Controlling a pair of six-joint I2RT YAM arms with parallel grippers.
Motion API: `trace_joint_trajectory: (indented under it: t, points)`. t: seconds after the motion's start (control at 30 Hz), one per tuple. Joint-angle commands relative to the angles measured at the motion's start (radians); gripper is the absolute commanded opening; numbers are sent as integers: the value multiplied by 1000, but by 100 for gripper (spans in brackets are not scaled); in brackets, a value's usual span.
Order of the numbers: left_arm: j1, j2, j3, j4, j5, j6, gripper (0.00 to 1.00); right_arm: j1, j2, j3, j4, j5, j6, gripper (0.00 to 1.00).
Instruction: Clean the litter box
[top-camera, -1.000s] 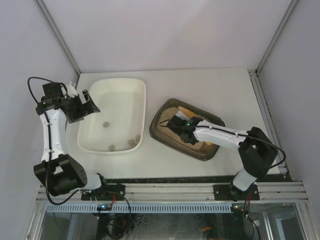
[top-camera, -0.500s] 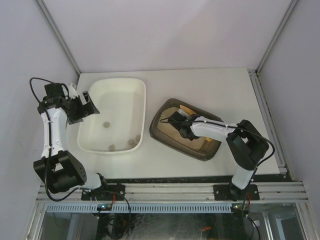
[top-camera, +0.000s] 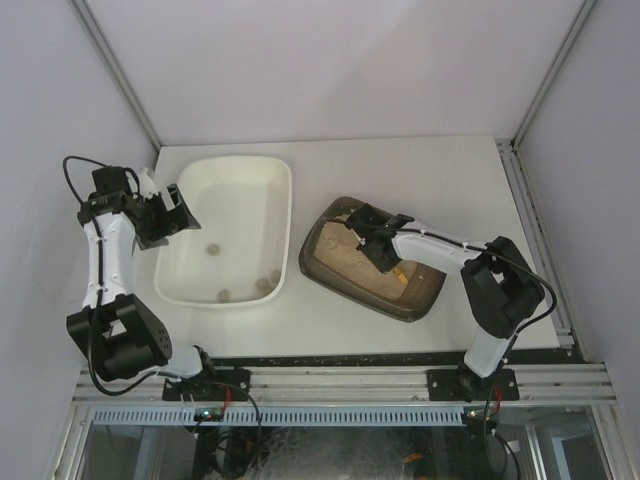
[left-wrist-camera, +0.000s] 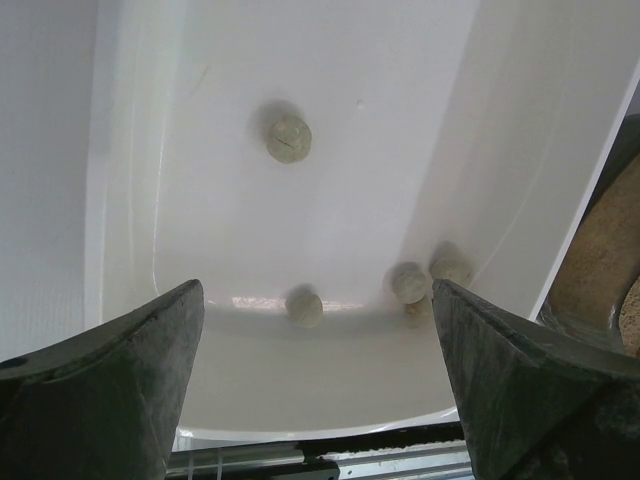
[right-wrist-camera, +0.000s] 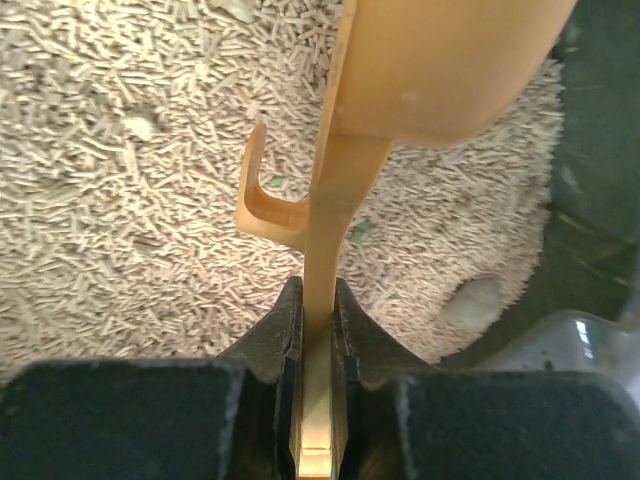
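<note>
The dark grey-brown litter box (top-camera: 322, 275) holds pale pellet litter right of centre on the table. My right gripper (top-camera: 376, 240) is over its far part, shut on the handle of a yellow-orange scoop (top-camera: 399, 271). In the right wrist view the gripper (right-wrist-camera: 318, 330) clamps the flat handle, and the scoop (right-wrist-camera: 440, 60) bowl hangs above the litter (right-wrist-camera: 130, 180). A pale clump (right-wrist-camera: 475, 300) lies by the tray's dark wall. My left gripper (top-camera: 165, 213) is open and empty at the left rim of the white tub (top-camera: 240, 190).
The left wrist view looks into the white tub (left-wrist-camera: 350, 80) between my open left gripper (left-wrist-camera: 318, 400) fingers (left-wrist-camera: 100, 390). Several round clumps (left-wrist-camera: 288, 138) lie on its floor. The litter box edge (left-wrist-camera: 600, 260) shows at right. Grey walls close in the table.
My right gripper has swung and shifted toward the far part of the litter box, turning the scoop with it. The left arm has barely moved.
</note>
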Motion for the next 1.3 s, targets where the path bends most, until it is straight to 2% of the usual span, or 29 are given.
trace_joint_trajectory:
  t: [0.0,0.5,1.27]
  points:
    - [-4,3,-22,28,22,13,99,-35,16,28,11,-287,16,0]
    - [-4,21,-34,22,31,20,98,-205,55,28,139,-710,58,0]
    - [-3,41,-33,18,76,24,97,-368,-187,-96,129,-918,175,0]
